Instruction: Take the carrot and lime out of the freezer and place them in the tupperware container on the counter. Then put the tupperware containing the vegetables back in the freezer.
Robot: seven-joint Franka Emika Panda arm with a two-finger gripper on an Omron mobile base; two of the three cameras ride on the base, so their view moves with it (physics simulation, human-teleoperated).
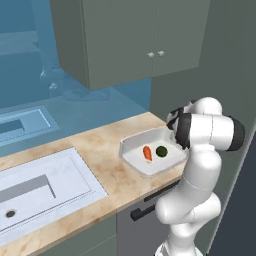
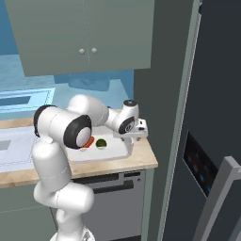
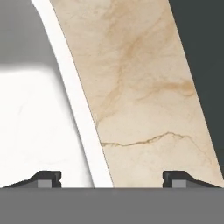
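Note:
The white tupperware container sits on the beige counter near its right end. Inside it lie the orange carrot and the dark green lime, side by side. My gripper points down at the tray's right-hand rim and is open. In the hand view the raised rim runs up between the two fingertips, with the tray's white inside on one side and the counter on the other. In the right base view my arm partly covers the carrot, with the lime beside it. The freezer rises just right of the counter.
A white inset sink lies at the counter's left. Grey wall cupboards with knobs hang above the tray. The freezer's dark grey door with a grey handle stands at the far right. Dark grey cabinet fronts run under the counter.

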